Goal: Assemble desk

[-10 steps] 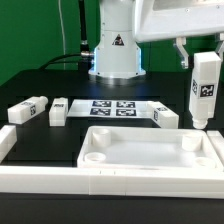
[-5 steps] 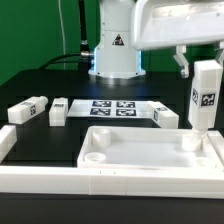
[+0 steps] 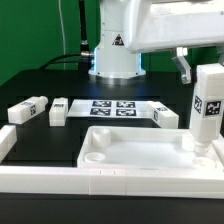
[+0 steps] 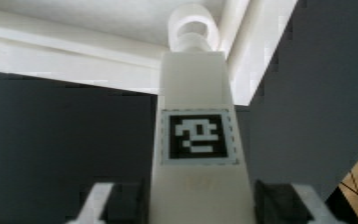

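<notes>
Gripper [image 4: 190, 206] clamps one leg [image 3: 207, 105] upright over the near corner of the tabletop [image 3: 140, 150] on the exterior view's right, its fingers [image 4: 105, 205] pressed to either side of the tagged shaft in the wrist view. The leg's lower end sits at or just above the corner socket [image 3: 191, 141]; neither view shows whether it touches. The tabletop lies rim up on the black table [image 3: 50, 142], inside the white rails [image 3: 40, 180], and its other visible sockets stand empty. Three spare legs lie flat behind it: an outer leg [image 3: 28, 108] and an inner leg [image 3: 58, 110] on the exterior view's left of the marker board [image 3: 112, 107], and a third leg [image 3: 166, 115] on its right. On this showing no leg is seated yet, so the build looks to be at the first of four insertions: this leg has to go into its socket and be fixed there, then the three others fetched and fitted in turn
</notes>
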